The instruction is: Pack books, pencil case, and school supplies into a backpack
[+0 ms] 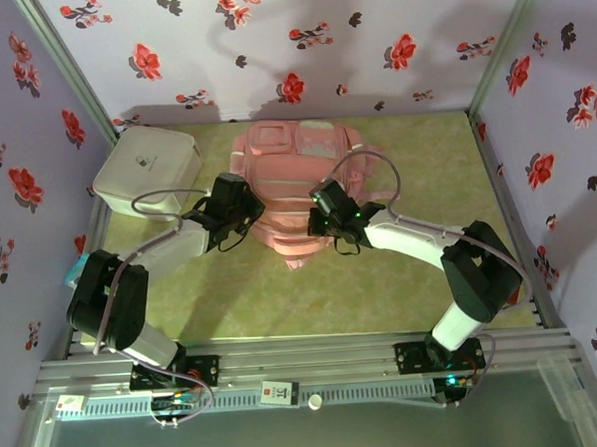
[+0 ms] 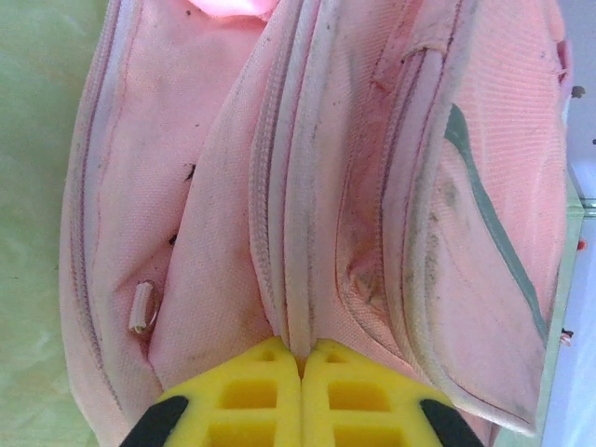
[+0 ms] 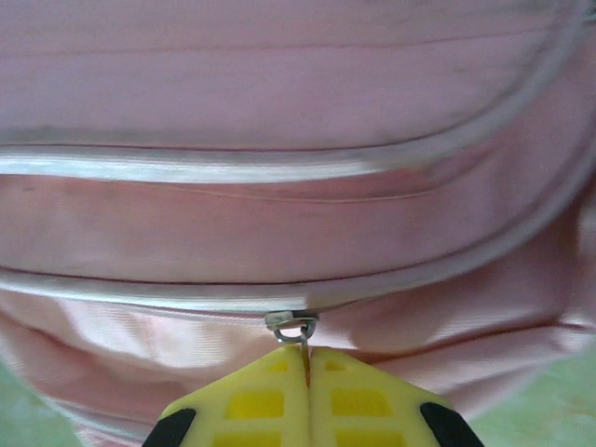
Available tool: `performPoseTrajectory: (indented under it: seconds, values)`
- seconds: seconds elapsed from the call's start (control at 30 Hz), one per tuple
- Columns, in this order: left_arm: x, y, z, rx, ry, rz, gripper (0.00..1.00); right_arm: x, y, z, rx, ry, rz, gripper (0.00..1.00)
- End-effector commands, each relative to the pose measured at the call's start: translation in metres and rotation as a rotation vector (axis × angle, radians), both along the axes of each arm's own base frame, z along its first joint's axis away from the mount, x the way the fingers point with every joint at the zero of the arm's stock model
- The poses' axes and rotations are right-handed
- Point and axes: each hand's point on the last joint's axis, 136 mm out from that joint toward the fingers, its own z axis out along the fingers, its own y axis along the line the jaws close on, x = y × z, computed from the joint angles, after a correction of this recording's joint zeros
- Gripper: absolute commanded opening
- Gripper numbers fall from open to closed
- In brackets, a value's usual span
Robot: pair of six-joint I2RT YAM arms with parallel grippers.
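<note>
Backpack (image 1: 294,169) lies flat mid-table (image 1: 431,277), near the white box (image 1: 145,166). Left gripper (image 2: 300,358) — fingers together, pinching a zip seam of the backpack. Right gripper (image 3: 305,358) — 2 fingers clamped on the metal zip pull (image 3: 292,325).

White rounded-corner box (image 1: 145,169), apparently lidded, at back left of the green table (image 1: 283,304)

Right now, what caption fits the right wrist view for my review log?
Right tool shut on the metal zip pull of the pink backpack.
</note>
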Motion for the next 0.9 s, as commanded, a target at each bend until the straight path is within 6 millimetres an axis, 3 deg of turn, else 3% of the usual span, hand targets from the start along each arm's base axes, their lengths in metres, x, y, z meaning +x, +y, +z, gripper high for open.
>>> performPoseTrajectory:
  seconds: [0.0, 0.07, 0.27, 0.43, 0.57, 0.63, 0.73, 0.87]
  values:
    - [0.007, 0.019, 0.023, 0.085, -0.075, 0.03, 0.0, 0.002, -0.054, -0.001, -0.174, -0.011, -0.105, 0.0]
    - [0.007, 0.021, 0.024, 0.09, -0.079, 0.029, 0.0, 0.006, -0.056, 0.0, -0.158, 0.0, -0.093, 0.0]
    - [0.01, 0.016, 0.024, 0.067, -0.086, 0.02, 0.0, 0.01, -0.028, 0.001, -0.121, 0.041, 0.062, 0.0]
    - [0.01, 0.016, 0.026, 0.067, -0.091, 0.018, 0.0, 0.009, -0.019, -0.007, -0.127, 0.072, 0.119, 0.15]
    - [0.009, 0.016, 0.024, 0.074, -0.085, 0.014, 0.0, 0.007, -0.017, -0.014, -0.133, 0.089, 0.137, 0.21]
    - [0.009, 0.016, 0.022, 0.079, -0.082, 0.012, 0.0, 0.008, -0.018, -0.015, -0.14, 0.09, 0.136, 0.19]
    - [0.009, 0.018, 0.021, 0.085, -0.08, 0.014, 0.0, 0.012, -0.025, -0.013, -0.17, 0.071, 0.107, 0.07]
    - [0.008, 0.026, 0.018, 0.104, -0.068, 0.024, 0.0, 0.02, -0.046, -0.001, -0.241, 0.012, 0.036, 0.0]
